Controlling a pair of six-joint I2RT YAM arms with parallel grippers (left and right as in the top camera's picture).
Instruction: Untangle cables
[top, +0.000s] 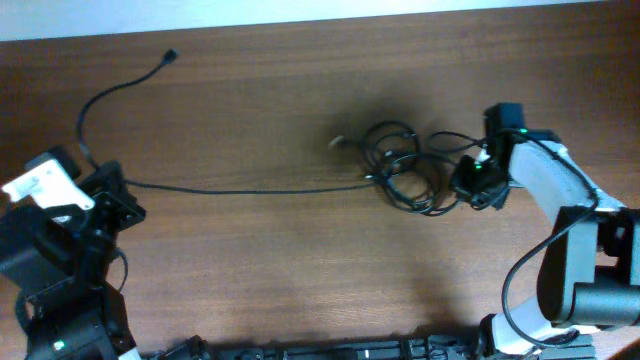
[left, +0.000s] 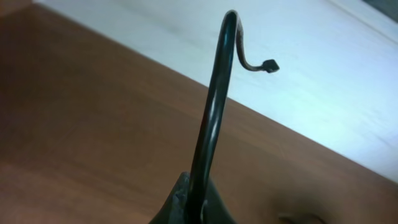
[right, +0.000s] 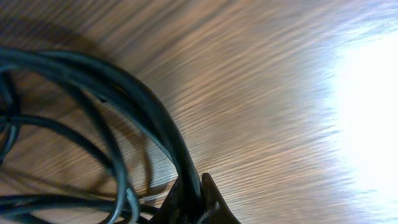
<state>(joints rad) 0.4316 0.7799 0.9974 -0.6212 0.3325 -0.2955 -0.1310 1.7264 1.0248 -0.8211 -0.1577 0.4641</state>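
Cables, thin, black: knotted bundle (top: 405, 172) lies right of centre on the table (top: 280, 270).

One cord (top: 250, 189) runs nearly straight leftward from it to my left gripper (left: 191, 202), which is closed on that cord. The free plug end (left: 270, 65) curls beyond.

My right gripper (right: 194, 204) is pinched on a strand at the bundle's right edge.

Step in hand, by my judgement: drawing the first cord out. The next move calls for an opposed pull, with my right side anchoring.

Overhead alone shows the full run and the pale tip (top: 337, 142). The wrist views alone confirm both grips.
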